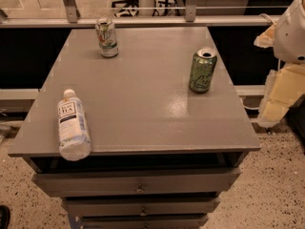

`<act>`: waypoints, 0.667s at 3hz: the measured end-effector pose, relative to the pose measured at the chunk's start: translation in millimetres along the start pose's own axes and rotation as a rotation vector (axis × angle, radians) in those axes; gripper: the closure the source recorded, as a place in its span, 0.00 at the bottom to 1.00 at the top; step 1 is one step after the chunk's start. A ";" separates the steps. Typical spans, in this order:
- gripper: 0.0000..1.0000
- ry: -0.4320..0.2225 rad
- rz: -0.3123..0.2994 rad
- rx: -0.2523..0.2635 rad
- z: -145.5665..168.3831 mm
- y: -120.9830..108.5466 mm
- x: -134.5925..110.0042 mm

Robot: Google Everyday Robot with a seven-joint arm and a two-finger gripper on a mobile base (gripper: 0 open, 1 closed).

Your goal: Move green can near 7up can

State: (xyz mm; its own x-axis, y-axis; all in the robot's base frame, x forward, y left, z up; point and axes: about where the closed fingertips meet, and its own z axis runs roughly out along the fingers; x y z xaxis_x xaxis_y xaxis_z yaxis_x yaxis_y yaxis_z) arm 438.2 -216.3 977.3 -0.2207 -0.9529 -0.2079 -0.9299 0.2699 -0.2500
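Farthest from my tool (280,98), across the whole width of the table (143,104) to its left, a clear bottle (73,125) lies on its side near the front left corner. Its white cap points toward the back of the table and its white and blue label faces up.

Next, still well to the left of my tool and farther back than it, the 7up can (107,37) stands upright close to the table's rear edge. Its body is mostly white with green patches and its top is silver.

The green can (202,69) is the thing nearest my tool. It stands upright just inside the table's right edge, to the left of the tool and a little farther back, apart from it and not touching it. It is green all over with pale scribbled markings, and its silver top shows a dark opening. A wide stretch of bare grey surface lies between it and the 7up can; the two are well apart.

My tool hangs off the table's right side, beyond the edge, at the right border of the view. It shows as pale cream blocks under the white rounded housing of my arm (293,27). Whether it is apart or together I cannot tell.

Below the table's front edge sit grey drawers (138,182), over a speckled floor (267,194).
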 end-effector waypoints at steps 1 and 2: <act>0.00 0.000 0.000 0.000 0.0 0.0 0.0; 0.00 -0.055 0.015 0.037 -3.2 -13.1 -1.7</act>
State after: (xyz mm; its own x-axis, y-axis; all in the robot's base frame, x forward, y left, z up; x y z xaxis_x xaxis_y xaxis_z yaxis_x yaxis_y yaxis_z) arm 449.9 -218.7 984.0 -0.2175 -0.9399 -0.2631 -0.9148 0.2903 -0.2809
